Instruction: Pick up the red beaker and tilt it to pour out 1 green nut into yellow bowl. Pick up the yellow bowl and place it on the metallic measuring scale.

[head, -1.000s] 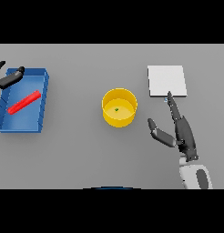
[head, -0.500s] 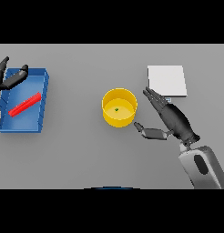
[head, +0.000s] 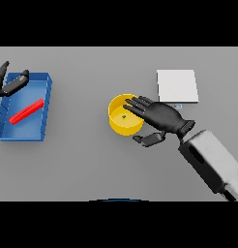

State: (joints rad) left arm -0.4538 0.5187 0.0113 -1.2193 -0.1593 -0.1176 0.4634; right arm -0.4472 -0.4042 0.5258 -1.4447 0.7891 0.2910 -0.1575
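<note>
At the centre of the grey table [head: 82,169], the right hand [head: 162,118] reaches in from the lower right, its dark fingers [head: 135,104] spread apart and laid over the right rim of the yellow bowl [head: 122,123], while the thumb [head: 149,140] curls below and just beside the bowl's outer wall. The fingers are not yet clamped on anything; they look set to close round the rim, fingers inside or above, thumb outside, which would suit a lift. Inside the bowl a small green nut [head: 124,116] lies on the bottom, so the pouring step appears done and the bowl's move is the step in hand. Behind the hand, up and to the right and near but apart from the bowl, sits the scale [head: 176,85], a flat pale square plate with a small strip at its front edge; its closeness makes for a short carry once the bowl is held. The white and grey forearm runs from the wrist toward the lower right corner. Far to the left, well apart from all this, a blue tray [head: 43,111] holds the red beaker [head: 26,111], lying on its side and slanted. The left hand [head: 9,83] shows at the tray's upper left corner, idle, fingers relaxed and apart, holding nothing.
</note>
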